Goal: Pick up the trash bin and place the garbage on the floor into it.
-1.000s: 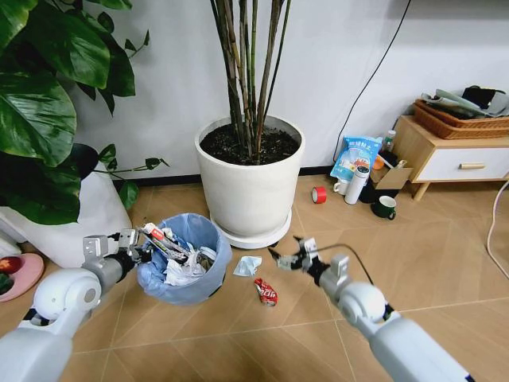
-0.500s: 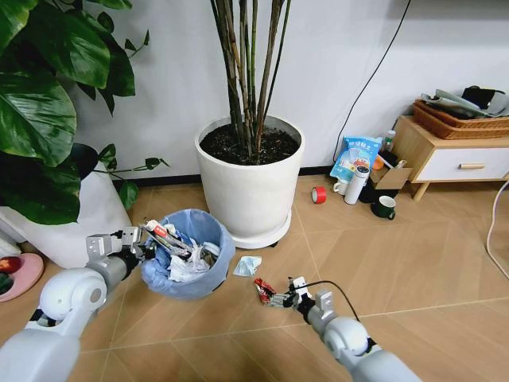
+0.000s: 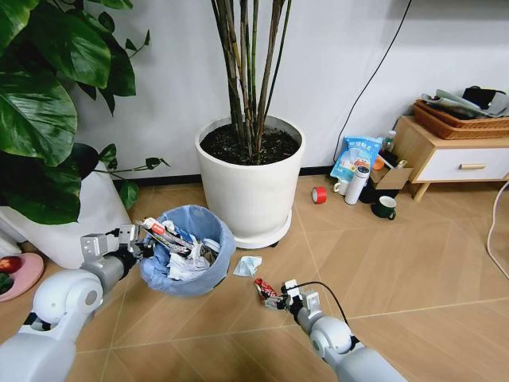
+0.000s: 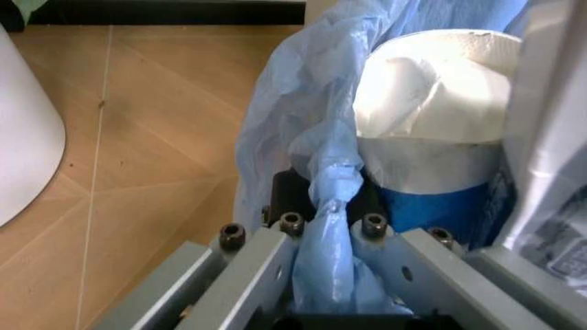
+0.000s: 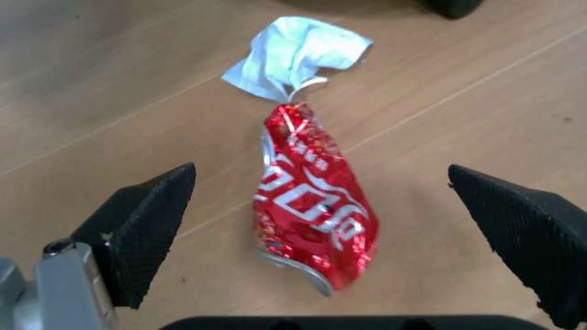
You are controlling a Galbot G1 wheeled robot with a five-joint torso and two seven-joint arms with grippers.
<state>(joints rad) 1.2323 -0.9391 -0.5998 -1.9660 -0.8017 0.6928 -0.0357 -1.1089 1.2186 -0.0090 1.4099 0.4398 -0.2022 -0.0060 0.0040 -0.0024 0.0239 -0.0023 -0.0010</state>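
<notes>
The chevron wood floor [image 3: 413, 263] holds the big white plant pot [image 3: 250, 191]; beside it the blue-bagged trash bin [image 3: 191, 267], full of litter, is pinched at its rim by the left gripper [image 3: 137, 237]. The right gripper [image 3: 276, 296], jaws wide, straddles the crushed red can [image 5: 312, 220], just beside the light blue mask [image 5: 293, 58]

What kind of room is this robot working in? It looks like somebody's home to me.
Probably a living room, or a mock-up of one: big potted plants stand against a white wall, a low wooden cabinet holds baskets, and the wood-look floor has litter such as a crushed red can.
</notes>
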